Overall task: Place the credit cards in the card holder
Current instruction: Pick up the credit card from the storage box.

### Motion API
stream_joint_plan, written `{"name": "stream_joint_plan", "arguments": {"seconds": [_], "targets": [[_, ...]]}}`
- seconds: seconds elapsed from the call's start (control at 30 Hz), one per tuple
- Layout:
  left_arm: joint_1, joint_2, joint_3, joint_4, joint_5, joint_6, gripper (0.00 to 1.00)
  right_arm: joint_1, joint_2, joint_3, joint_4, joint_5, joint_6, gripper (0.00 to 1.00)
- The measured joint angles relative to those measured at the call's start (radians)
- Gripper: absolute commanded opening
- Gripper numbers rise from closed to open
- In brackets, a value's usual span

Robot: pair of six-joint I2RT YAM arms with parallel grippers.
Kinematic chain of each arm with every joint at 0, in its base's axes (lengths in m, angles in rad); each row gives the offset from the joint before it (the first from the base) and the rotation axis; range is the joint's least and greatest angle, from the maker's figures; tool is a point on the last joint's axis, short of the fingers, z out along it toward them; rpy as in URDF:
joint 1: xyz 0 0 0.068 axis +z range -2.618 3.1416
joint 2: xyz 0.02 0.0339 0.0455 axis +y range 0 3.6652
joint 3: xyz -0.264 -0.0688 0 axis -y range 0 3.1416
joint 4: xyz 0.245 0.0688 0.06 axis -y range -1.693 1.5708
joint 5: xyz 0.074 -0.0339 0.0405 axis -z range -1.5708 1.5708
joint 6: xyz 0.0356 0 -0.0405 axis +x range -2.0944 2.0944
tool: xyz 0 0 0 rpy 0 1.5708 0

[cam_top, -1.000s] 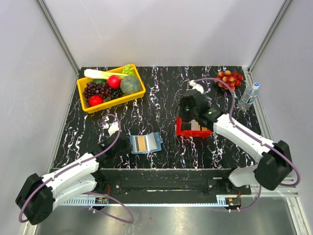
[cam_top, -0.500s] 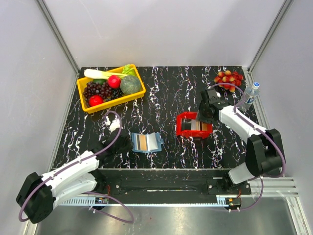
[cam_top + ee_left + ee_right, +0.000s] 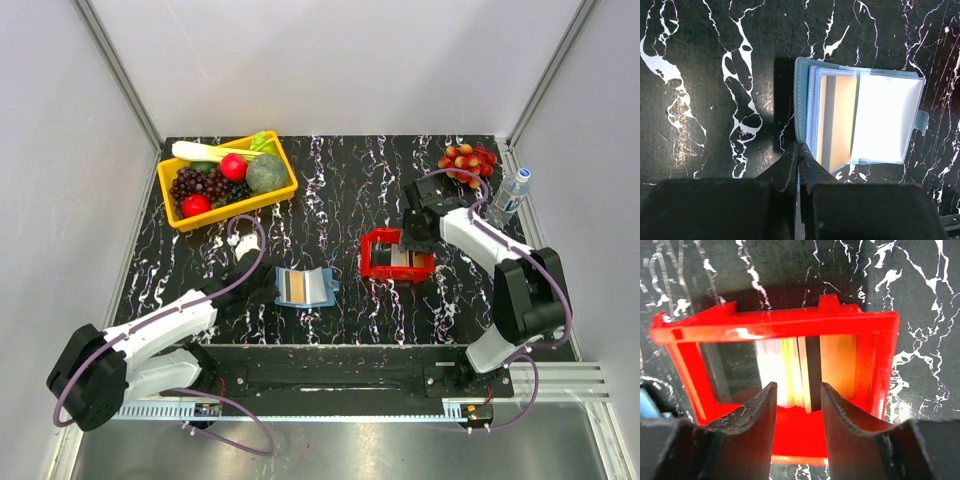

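Cards [image 3: 800, 370] mostly waiting in red tray [image 3: 780, 327]; card holder [image 3: 885, 120] showing one inside; right pincer [image 3: 798, 387] hovering half-open, empty; left pincer [image 3: 799, 149] sitting closed at its edge.

a: surface?
b: table [image 3: 340, 190], black with white marble veining. light even, shadows soft.
a: surround?
b: pale grey walls [image 3: 330, 60] on three sides, aluminium posts [image 3: 125, 80] at back corners, metal rail [image 3: 330, 410] along near edge.
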Motion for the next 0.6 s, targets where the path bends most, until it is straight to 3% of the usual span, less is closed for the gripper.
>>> {"name": "stream_joint_plan", "arguments": {"seconds": [0.3, 0.6], "targets": [[0.016, 0.026, 0.005, 0.016, 0.011, 0.013, 0.0, 0.005, -0.227, -0.026, 0.071, -0.157, -0.005, 0.43], [0.021, 0.026, 0.005, 0.024, 0.02, 0.008, 0.0, 0.154, -0.039, -0.024, 0.166, -0.25, 0.03, 0.39]]}}
